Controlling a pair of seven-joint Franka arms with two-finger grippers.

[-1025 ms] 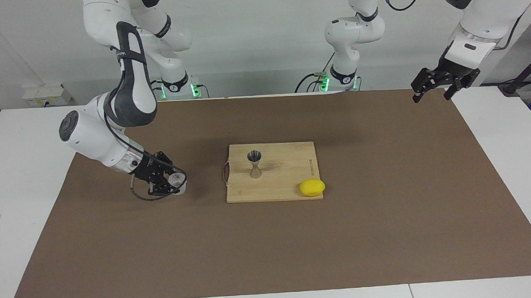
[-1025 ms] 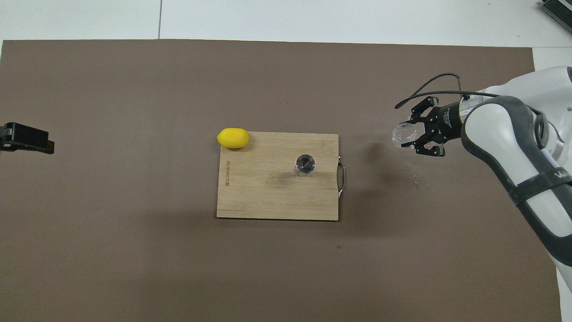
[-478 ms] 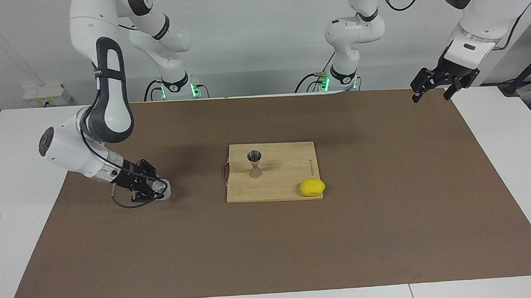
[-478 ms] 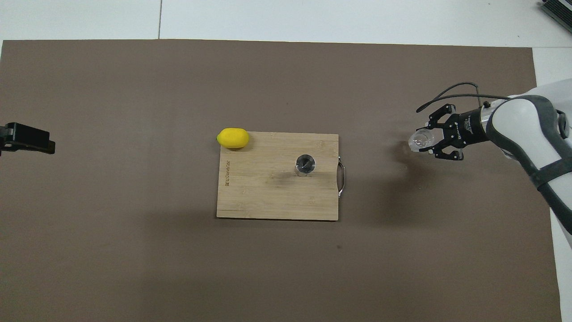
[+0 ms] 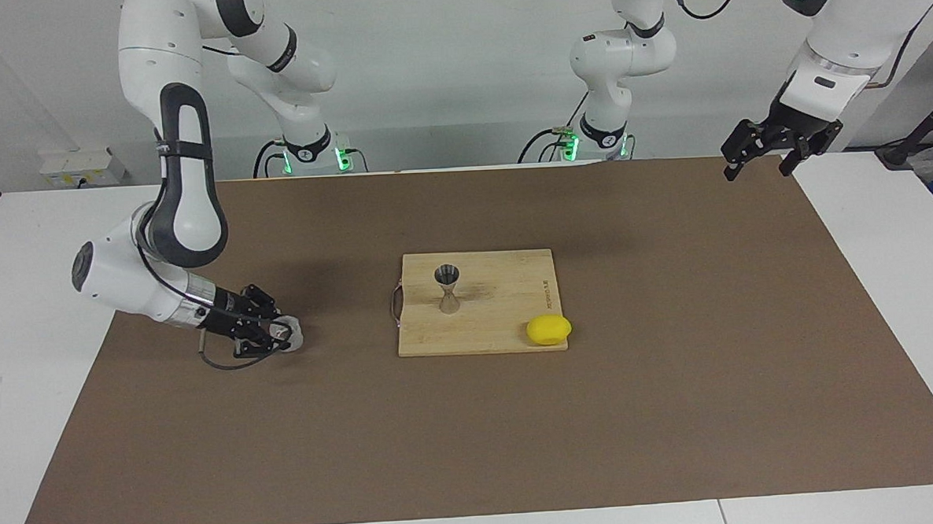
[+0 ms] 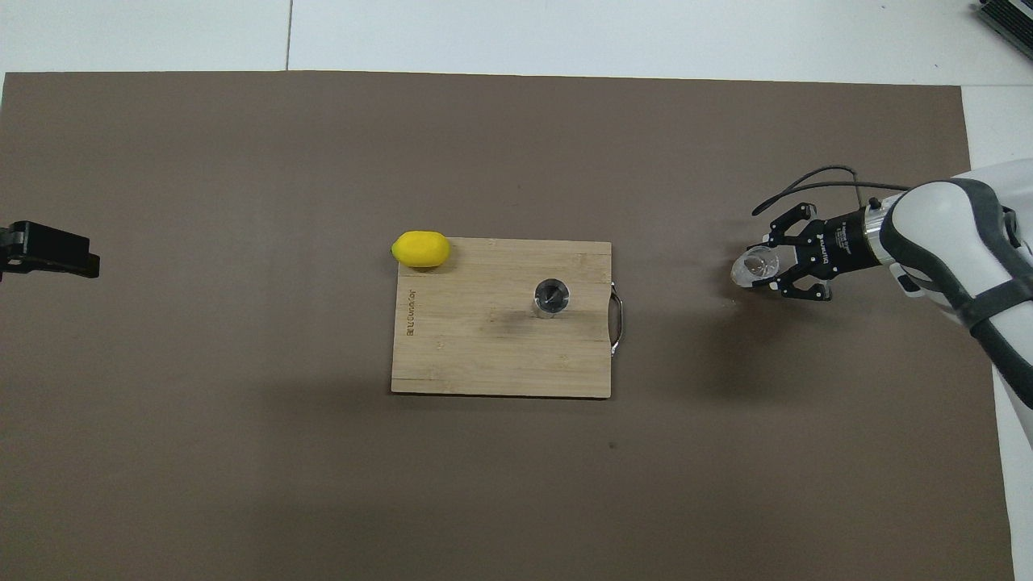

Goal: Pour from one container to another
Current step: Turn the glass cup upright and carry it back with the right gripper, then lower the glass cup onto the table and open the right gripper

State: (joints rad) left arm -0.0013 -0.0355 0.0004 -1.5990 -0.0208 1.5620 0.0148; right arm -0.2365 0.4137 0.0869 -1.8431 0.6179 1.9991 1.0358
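- Since the earlier frames, we have brought the right end effector point(image 5: 284, 334) down toward the right arm's end of the table point(image 5: 32, 234), and it now sits low at the brown mat point(image 5: 678, 410).
- We hold the small clear glass tumbler point(image 5: 291, 333) clenched between the right end effector's fingers. The tumbler is roughly upright, its open mouth facing up. From these views we cannot tell whether it touches the mat.
- In the overhead view the right end effector point(image 6: 775, 266) and the tumbler point(image 6: 752, 267) stand well apart from the board's metal handle point(image 6: 617, 322).
- The small grey steel hourglass-shaped jigger point(image 5: 447, 288) stands upright on the rectangular bamboo cutting board point(image 5: 508, 323), near the handle end. From overhead, the jigger point(image 6: 552, 298) shows its round open top.
- A yellow lemon point(image 5: 549, 330) rests at the board's corner farthest from the robots, toward the left arm's end, touching the board's edge.
- Our left arm waits. The left end effector point(image 5: 761, 158) hangs in the air over the mat's edge at the left arm's end, with its fingers spread apart and holding nothing. From overhead, only its dark tip point(image 6: 48, 250) shows at the frame's edge.
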